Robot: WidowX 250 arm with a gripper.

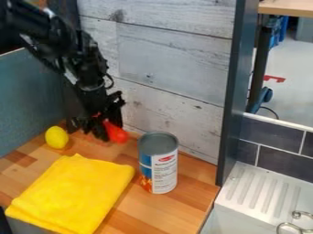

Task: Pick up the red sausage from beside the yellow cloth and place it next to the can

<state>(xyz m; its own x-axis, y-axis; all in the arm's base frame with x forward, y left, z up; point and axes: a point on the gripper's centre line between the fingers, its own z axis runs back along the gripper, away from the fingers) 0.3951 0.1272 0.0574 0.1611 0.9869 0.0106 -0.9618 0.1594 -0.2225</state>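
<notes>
Black hand (105, 129) against a red object (116, 133), behind-left of the can (160, 162).
Can't tell its opening or grip; folded yellow cloth (72, 193) left of can.

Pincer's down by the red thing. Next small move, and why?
I'd try a short, straight lift of the pincer: it's low, right at the red thing, and partly covers it, so its grip can't be judged from here. Straight up seems safest with the can standing close by.
</notes>
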